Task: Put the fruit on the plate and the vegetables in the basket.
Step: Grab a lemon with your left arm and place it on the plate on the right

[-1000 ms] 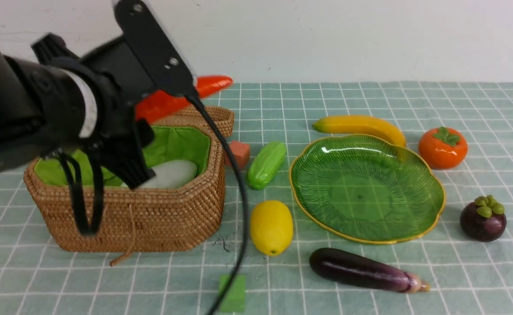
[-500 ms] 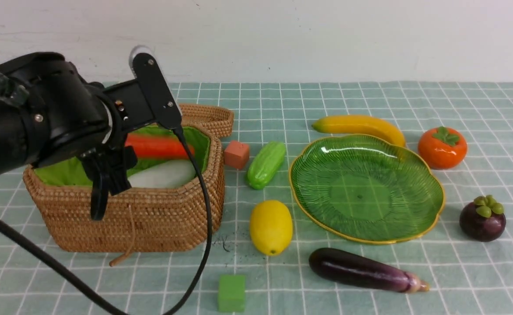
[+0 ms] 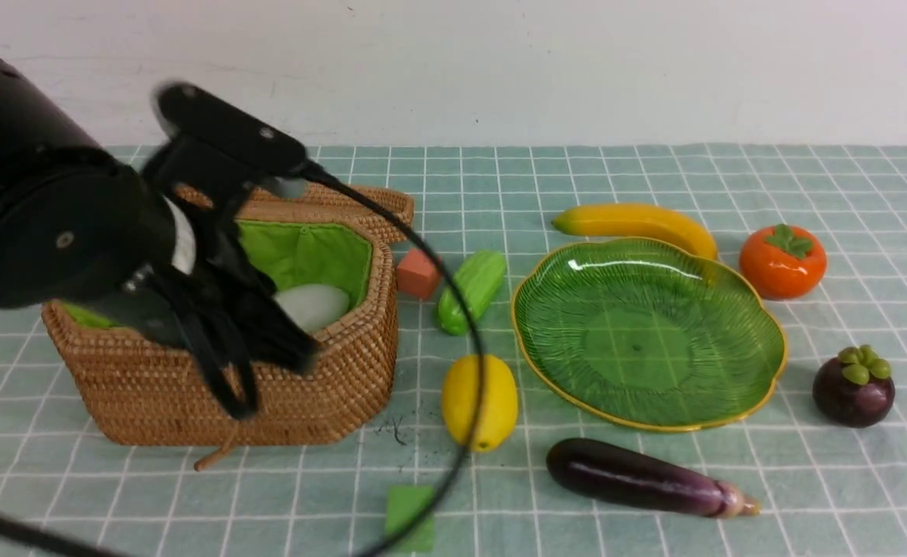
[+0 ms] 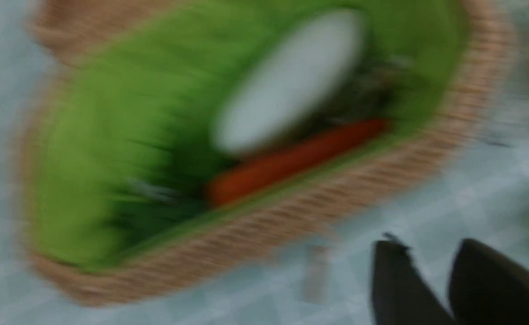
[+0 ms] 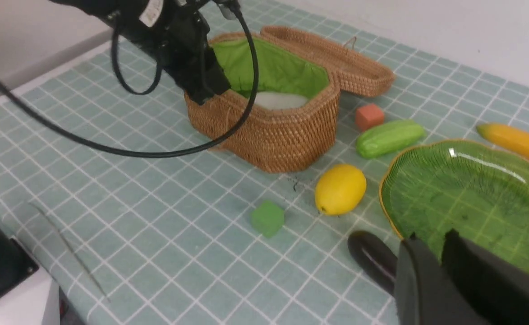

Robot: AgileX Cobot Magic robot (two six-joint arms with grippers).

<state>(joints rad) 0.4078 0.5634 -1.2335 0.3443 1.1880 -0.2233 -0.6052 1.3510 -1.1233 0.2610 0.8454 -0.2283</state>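
The wicker basket (image 3: 329, 394) holds the white radish (image 3: 314, 304) and the carrot (image 4: 291, 158), which the front view hides. My left gripper (image 3: 294, 352) hangs blurred at the basket's front wall, fingers close together and empty (image 4: 426, 248). The cucumber (image 3: 485, 277) lies right of the basket, with the lemon (image 3: 499, 394) and eggplant (image 3: 639, 480) nearer me. The green plate (image 3: 639, 333) is bare; the banana (image 3: 639, 220), persimmon (image 3: 782, 263) and mangosteen (image 3: 854, 391) lie around it. My right gripper (image 5: 431, 237) hovers slightly open and empty over the eggplant's end (image 5: 372, 257) and the plate's rim.
A salmon cube (image 3: 416, 272) sits between the basket and the cucumber. A green cube (image 3: 403, 510) lies near the front edge. The left arm's black cable loops in front of the cucumber and lemon. The basket's lid (image 3: 368, 205) lies open behind it.
The carrot went from above the basket into it and my left gripper let it go. The left arm then swung down to the basket's front and its fingers drew together.
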